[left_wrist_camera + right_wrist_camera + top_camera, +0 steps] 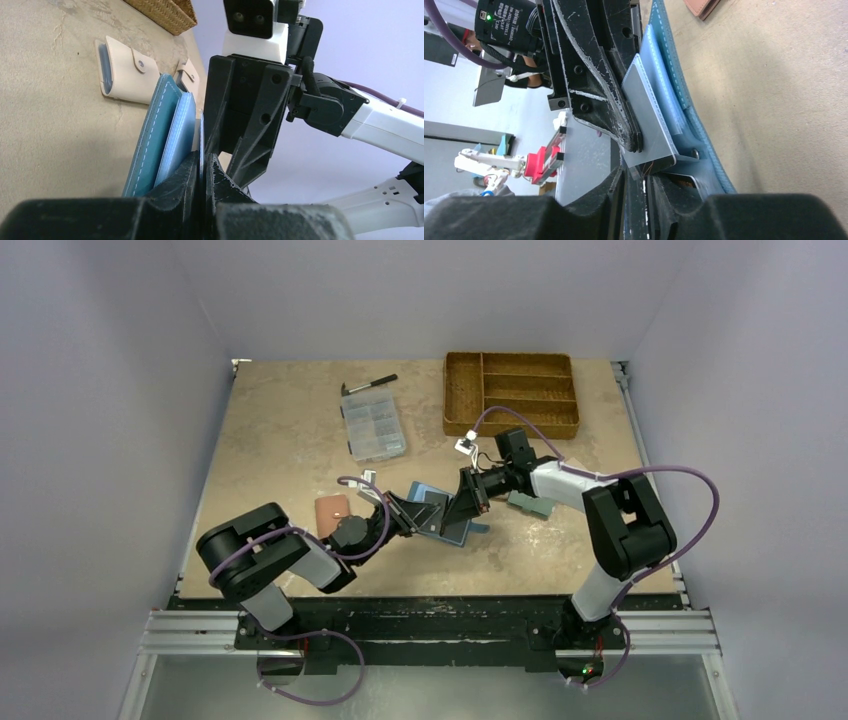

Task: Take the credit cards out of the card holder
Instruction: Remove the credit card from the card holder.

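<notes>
While low, arms (330, 558) at card holder (428, 493)

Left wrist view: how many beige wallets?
2. One beige wallet lies flat on the table near the wicker tray. A second beige wallet is beside it, mostly hidden behind the raised blue card holder. Others may be occluded.

The top view looks steeply down on the blue wallet (436, 508) from high behind. Both wrist views press close to it from opposite sides, facing each other.
</notes>
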You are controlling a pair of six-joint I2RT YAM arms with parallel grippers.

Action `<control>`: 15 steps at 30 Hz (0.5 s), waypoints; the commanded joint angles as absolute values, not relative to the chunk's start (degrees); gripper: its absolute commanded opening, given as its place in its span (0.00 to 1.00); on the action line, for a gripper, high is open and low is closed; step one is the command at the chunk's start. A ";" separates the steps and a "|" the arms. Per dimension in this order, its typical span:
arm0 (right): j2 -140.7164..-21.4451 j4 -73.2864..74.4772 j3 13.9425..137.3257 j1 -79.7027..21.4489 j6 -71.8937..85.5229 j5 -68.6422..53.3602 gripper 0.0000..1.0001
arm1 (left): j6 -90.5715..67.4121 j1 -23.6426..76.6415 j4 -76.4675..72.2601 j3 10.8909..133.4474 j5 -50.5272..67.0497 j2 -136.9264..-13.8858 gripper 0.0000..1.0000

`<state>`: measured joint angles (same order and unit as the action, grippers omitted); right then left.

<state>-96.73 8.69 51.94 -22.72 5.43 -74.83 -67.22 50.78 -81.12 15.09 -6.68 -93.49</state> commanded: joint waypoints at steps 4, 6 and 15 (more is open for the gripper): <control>-97.93 6.20 52.47 -21.95 6.68 -77.76 0.08 | -69.43 51.44 -91.15 15.12 -7.32 -93.75 0.00; -98.01 6.16 52.47 -21.59 6.60 -78.19 0.00 | -69.43 51.50 -91.14 14.67 -7.46 -93.53 0.00; -98.13 6.78 52.30 -20.50 5.44 -76.49 0.00 | -71.18 48.93 -92.55 12.22 -1.72 -94.48 0.33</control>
<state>-98.32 8.10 51.94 -21.56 6.63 -76.79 -69.01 50.39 -83.18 13.56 -5.69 -93.93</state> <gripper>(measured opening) 0.023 0.275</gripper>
